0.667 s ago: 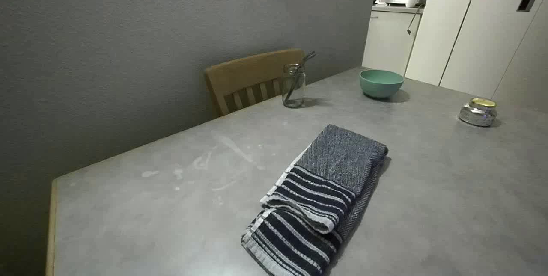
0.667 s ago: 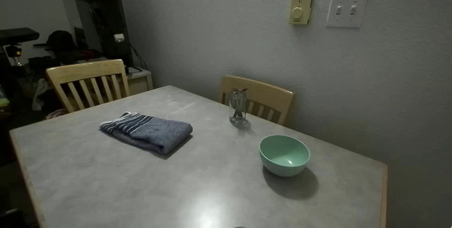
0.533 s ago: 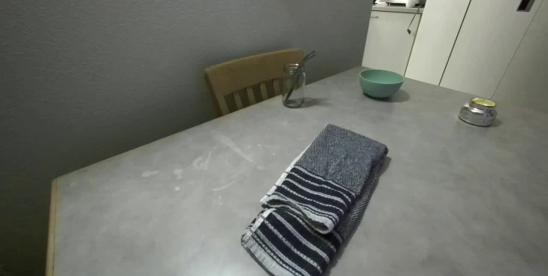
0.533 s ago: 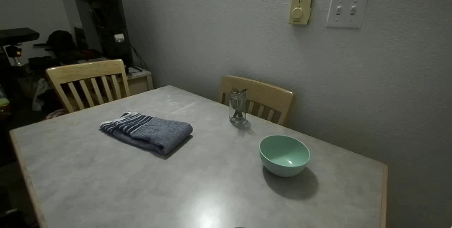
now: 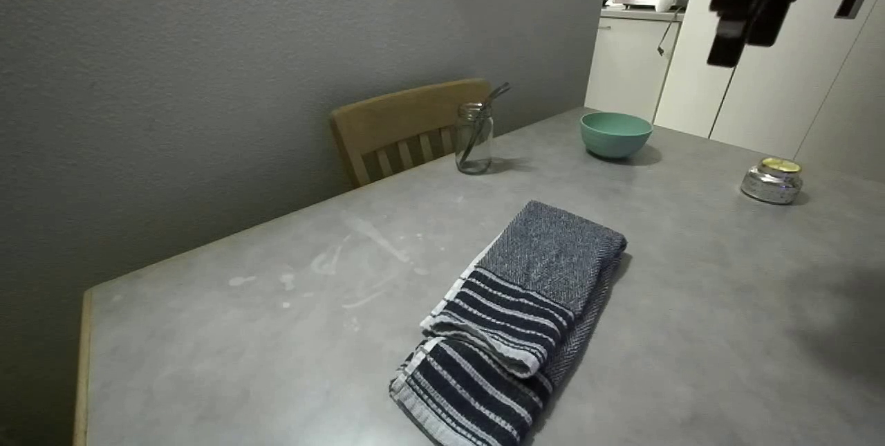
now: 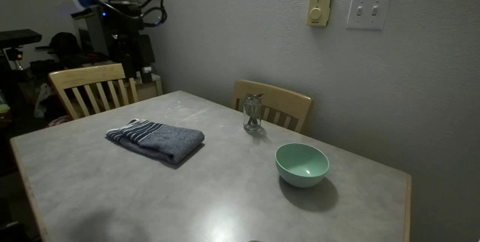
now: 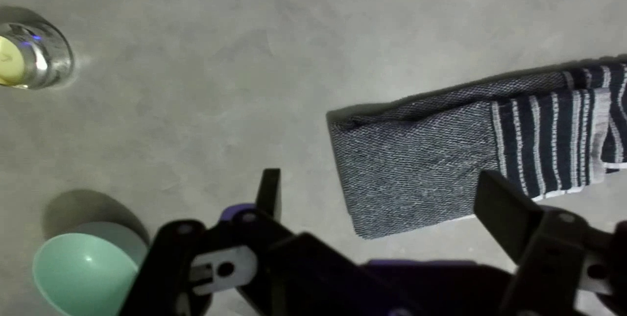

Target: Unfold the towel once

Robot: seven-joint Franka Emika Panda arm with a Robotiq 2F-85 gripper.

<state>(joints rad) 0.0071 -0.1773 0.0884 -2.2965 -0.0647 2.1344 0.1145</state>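
Observation:
The towel (image 5: pixel 546 273) lies folded on the table in both exterior views, grey with dark bands and white stripes at one end. Its striped top layer stops short of another striped end below it. In the wrist view the towel (image 7: pixel 416 169) runs off the right edge. My gripper (image 7: pixel 379 179) is open there, its fingers wide apart with nothing gripped. The right finger overlaps the towel's near edge in that picture, while bare table shows behind the left one. High at the upper right of an exterior view, the gripper (image 5: pixel 745 48) hangs well above the table, apart from the towel.
A green bowl (image 6: pixel 302 165) and a glass jar with straws (image 6: pixel 252 114) stand on the table (image 6: pixel 225 189). To the right of them in one exterior view is a silver candle jar (image 5: pixel 771 182). A wooden chair (image 6: pixel 273 99) is pushed in by the wall; another chair (image 6: pixel 90 80) stands at the left end.
My arm and gripper have come down into view over the table, and their shadow now falls on its surface. The towel, bowl and jars have stayed where they were.

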